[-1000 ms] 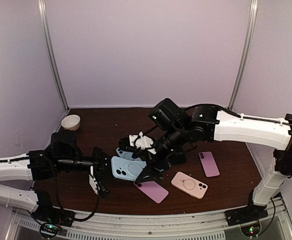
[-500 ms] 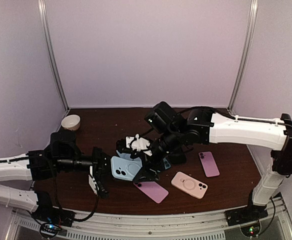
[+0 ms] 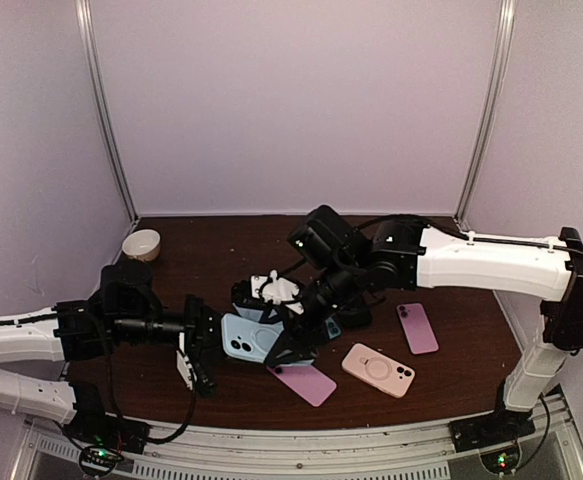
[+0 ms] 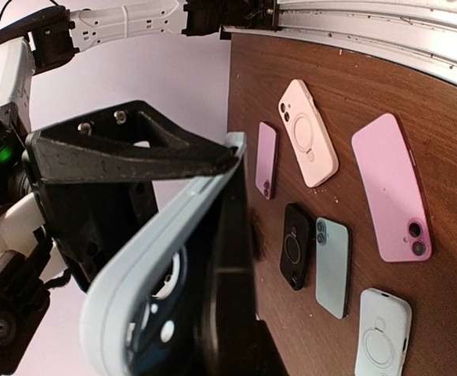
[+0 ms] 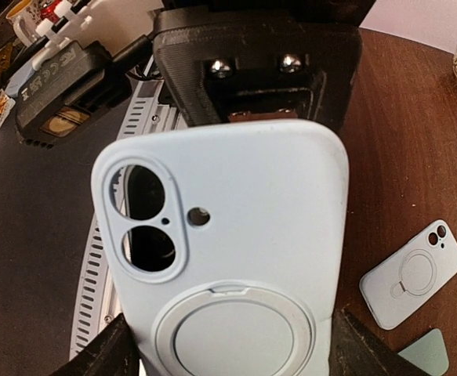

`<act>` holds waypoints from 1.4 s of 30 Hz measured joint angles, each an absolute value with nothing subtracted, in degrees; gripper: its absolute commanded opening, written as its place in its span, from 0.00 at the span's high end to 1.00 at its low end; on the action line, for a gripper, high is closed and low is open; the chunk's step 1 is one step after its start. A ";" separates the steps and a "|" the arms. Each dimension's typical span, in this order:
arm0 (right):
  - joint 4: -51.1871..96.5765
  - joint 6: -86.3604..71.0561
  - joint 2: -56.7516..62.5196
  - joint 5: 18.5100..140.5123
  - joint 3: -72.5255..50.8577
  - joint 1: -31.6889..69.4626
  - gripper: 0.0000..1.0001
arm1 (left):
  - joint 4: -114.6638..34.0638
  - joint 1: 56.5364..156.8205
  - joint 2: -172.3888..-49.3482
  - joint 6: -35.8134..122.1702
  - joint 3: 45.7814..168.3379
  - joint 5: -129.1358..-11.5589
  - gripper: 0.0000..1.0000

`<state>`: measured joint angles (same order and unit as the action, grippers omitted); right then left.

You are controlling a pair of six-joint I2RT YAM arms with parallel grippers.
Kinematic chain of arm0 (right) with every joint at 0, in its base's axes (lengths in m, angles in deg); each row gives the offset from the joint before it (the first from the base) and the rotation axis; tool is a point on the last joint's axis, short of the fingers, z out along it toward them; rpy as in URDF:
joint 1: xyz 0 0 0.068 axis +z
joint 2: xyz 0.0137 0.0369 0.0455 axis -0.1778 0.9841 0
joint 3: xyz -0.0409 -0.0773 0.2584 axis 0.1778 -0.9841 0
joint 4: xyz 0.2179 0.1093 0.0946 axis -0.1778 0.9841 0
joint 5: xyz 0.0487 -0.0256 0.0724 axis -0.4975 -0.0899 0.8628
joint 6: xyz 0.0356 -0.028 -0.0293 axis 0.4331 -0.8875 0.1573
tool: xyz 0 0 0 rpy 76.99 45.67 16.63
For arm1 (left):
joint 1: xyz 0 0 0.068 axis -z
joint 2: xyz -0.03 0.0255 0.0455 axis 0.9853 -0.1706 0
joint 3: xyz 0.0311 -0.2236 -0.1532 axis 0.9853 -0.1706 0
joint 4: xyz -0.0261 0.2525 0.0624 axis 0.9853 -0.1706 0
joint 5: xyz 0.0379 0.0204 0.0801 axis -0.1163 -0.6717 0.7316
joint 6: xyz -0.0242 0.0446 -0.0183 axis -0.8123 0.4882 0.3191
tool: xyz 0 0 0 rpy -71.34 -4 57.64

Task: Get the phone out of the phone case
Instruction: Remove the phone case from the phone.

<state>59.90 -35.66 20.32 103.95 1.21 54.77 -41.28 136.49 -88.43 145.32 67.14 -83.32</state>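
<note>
A light blue phone case [image 3: 246, 338] with a ring stand hangs above the table's near middle. My left gripper [image 3: 211, 340] is shut on its camera end; in the right wrist view that gripper [image 5: 255, 70] is the black block behind the case [image 5: 228, 235]. My right gripper [image 3: 289, 345] holds the opposite end, and its fingers [image 5: 110, 352] press both long edges. The camera holes are see-through. There is no phone inside the case. In the left wrist view the case [image 4: 173, 258] stands edge-on.
On the brown table [image 3: 451, 385] lie a pink case [image 3: 378, 369], two purple handsets [image 3: 302, 382] [image 3: 417, 327], a black case [image 4: 296, 247], a teal handset [image 4: 334, 266] and a pale case [image 4: 383, 333]. A white bowl [image 3: 141, 243] sits at the back left.
The right arm has slid left and down to the case, and its jaws have narrowed onto the case's free end. The left arm has kept still with the case.
</note>
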 measured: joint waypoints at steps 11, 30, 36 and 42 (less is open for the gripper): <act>60.47 -34.13 20.43 109.21 1.15 53.35 0.48 | -41.06 136.65 -88.39 146.44 66.88 -83.34 1.00; 57.69 -32.73 18.36 108.51 -5.46 53.44 0.00 | -41.56 136.86 -88.39 147.46 66.07 -83.32 1.00; 55.75 -32.64 15.38 106.72 -9.59 53.42 0.03 | -41.63 136.86 -88.39 147.40 66.07 -83.58 1.00; 54.35 -32.44 14.79 105.74 -11.49 53.42 0.10 | -41.96 136.86 -88.37 146.24 66.07 -84.02 1.00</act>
<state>54.35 -32.44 14.79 105.74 -11.49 53.42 -41.96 136.86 -88.37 146.24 66.07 -84.02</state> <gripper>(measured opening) 0.924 0.058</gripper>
